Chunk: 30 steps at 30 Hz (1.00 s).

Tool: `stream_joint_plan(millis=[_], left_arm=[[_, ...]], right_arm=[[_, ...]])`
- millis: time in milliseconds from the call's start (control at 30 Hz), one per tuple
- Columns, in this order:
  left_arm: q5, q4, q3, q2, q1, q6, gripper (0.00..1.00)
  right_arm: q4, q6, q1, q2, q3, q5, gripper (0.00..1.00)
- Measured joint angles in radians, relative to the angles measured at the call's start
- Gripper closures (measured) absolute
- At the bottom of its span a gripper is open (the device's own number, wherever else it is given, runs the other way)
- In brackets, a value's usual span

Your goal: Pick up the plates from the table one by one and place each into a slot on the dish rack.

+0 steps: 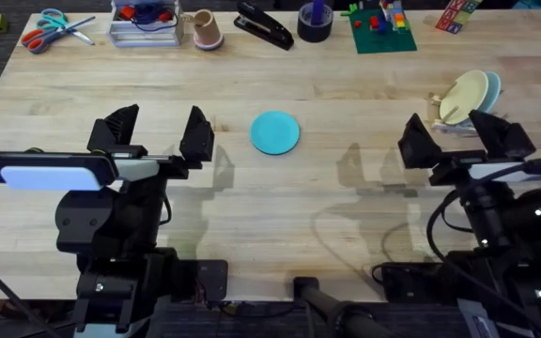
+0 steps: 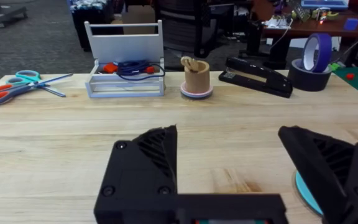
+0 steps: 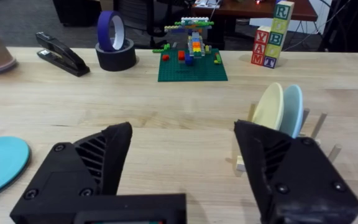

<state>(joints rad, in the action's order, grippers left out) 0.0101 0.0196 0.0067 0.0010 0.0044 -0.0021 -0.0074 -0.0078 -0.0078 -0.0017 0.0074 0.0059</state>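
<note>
Dish rack [image 1: 451, 120], right edge of table [image 1: 346, 244]: holds pale yellow plate [image 1: 465, 97] and light blue plate [image 1: 492, 87] upright | turquoise plate [image 1: 275, 132]: flat, mid-table | left gripper [image 1: 155, 136], right gripper [image 1: 463, 141]: both spread wide, empty.

Bright, even light falls from above on the surface [image 1: 346, 103], with no glare. Soft grey shadows of the arms lie on the wood near the middle. The left end effector [image 1: 158, 134] and right end effector [image 1: 456, 141] look sharp in the overhead view; the room behind is dimmer
</note>
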Motion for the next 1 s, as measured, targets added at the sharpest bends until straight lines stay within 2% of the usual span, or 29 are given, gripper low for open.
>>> stream_joint_plan(millis=[1000], left_arm=[[0.000, -0.004, 0.002, 0.000, 0.000, 0.003, 0.008]], right_arm=[[0.003, -0.005, -0.002, 0.000, 0.001, 0.000, 0.007]])
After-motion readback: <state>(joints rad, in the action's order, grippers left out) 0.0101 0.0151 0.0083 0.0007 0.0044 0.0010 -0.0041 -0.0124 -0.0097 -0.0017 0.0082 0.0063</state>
